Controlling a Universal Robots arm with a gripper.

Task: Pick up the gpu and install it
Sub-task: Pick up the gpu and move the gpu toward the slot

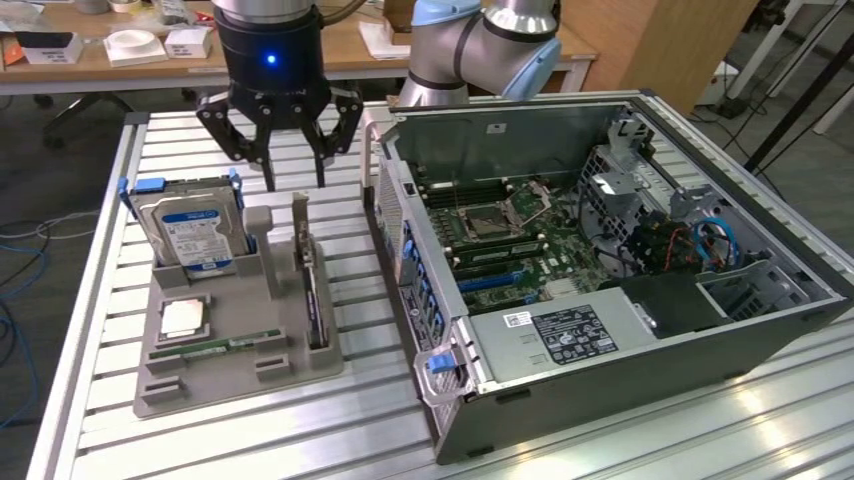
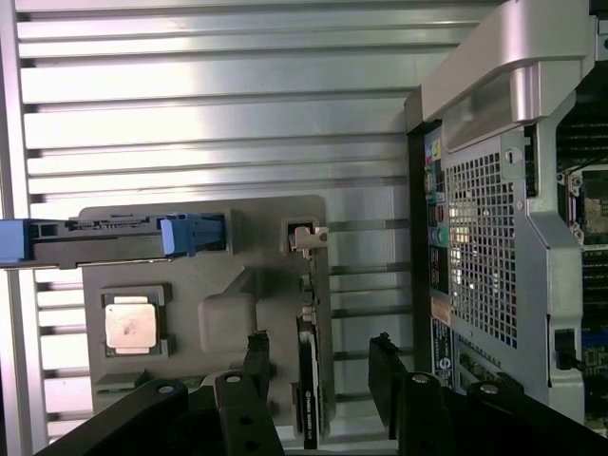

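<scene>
The slatted metal bench carries a grey tray directly under the jaws, and an open computer case stands just beside the tray, on the exterior view's right of the jaws. In the wrist view the case's rear wall, with its grille and ports, is near the outer side of one jaw, with a strip of bare bench between the case and the tray. On the other side, well apart from the jaws, a hard drive with a blue label stands upright in its own holder of the tray; from the wrist it shows edge-on, with blue clips at both ends. A square silver processor chip lies flat in a pocket below the drive, and a slim green memory stick lies next to it. A grey raised post of the tray stands just beside the card slot, on the hard drive's side. The jaws are spread wide and hold nothing. The gpu stands on its long edge in the tray's slot, below the jaws. In the wrist view the gpu runs through the gap between the two jaws, roughly in the middle, and neither jaw touches it.
</scene>
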